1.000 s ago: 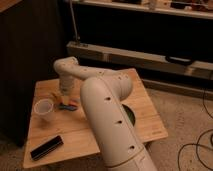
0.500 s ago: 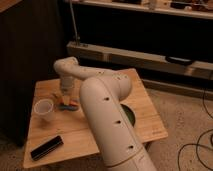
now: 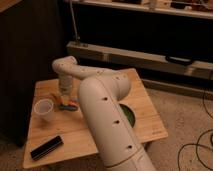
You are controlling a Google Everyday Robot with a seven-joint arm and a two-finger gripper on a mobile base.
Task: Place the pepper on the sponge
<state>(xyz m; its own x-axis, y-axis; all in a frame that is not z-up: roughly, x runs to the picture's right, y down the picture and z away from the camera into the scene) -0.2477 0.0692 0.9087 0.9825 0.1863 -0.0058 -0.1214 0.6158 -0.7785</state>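
Black block [image 3: 46, 148]: we see it flat at the near edge of the tabletop [image 3: 75, 132], well apart from the hand and toward the camera.
Arm [image 3: 107, 125]: we see it rise thick and white in front, then bend back to the hand.
Cup [image 3: 43, 109]: near the hand, toward the camera and the view's left.
Green bowl [image 3: 128, 115]: to the view's right of the hand, mostly hidden by the arm.
Pepper [image 3: 62, 105]: just under the hand, touching the sponge; we cannot tell if it rests on top.
Sponge [image 3: 72, 107]: just below the hand.
Hand [image 3: 64, 92]: pointing down above pepper and sponge; we cannot tell its state.
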